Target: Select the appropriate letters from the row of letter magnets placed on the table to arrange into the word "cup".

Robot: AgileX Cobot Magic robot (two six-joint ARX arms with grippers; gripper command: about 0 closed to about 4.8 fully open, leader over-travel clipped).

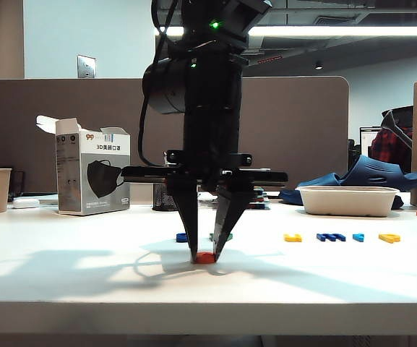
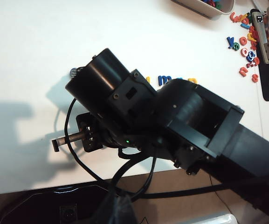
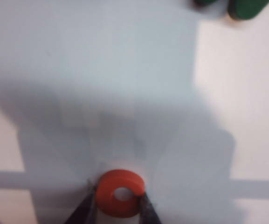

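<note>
The red-orange letter "c" (image 3: 120, 192) sits low in the middle of the right wrist view, flat on the white table (image 3: 246, 116), with a dark fingertip pressed against each side of it. In the exterior view the same letter (image 1: 205, 257) lies at the centre of the frame, near the table's front edge, caught between the two tapering fingers of the right gripper (image 1: 206, 254), which points straight down. So the right gripper is clamped on the "c", and the letter appears to touch the table, though the low camera angle leaves that unsure.

Behind the fingers a blue letter (image 1: 182, 236) and a green letter (image 1: 222, 236) lie just beyond the "c". Further right in the exterior view come a yellow letter (image 1: 293, 237), a dark blue one (image 1: 331, 236), a cyan one (image 1: 358, 237) and another yellow one (image 1: 389, 238), in a row. A pale tray (image 1: 349, 200) stands behind them.

The left wrist camera sees mostly the dark body of the other arm (image 2: 171, 121), but the left gripper's jaws are shut.

The hold is narrow, on the rounded edges of a thin piece. If the fingers open unevenly, the "c" could twist or skid and sit turned. If it clings to a fingertip, it could be dragged out of place.
</note>
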